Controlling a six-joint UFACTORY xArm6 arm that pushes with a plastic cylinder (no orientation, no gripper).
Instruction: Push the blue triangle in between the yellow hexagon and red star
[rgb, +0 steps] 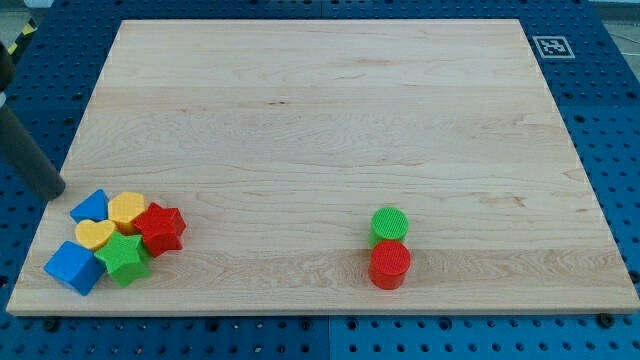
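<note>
The blue triangle (90, 207) lies at the view's bottom left, at the upper left of a tight cluster. The yellow hexagon (128, 211) touches its right side, and the red star (160, 228) sits right of the hexagon, touching it. My tip (55, 190) is just off the board's left edge, a short way up and left of the blue triangle, apart from it. The rod runs up and left out of view.
In the same cluster lie a yellow heart-like block (94, 235), a green star (125, 258) and a blue cube (73, 267). A green cylinder (390, 224) and a red cylinder (390, 265) touch at the bottom right of centre. The wooden board (330, 110) sits on a blue pegboard.
</note>
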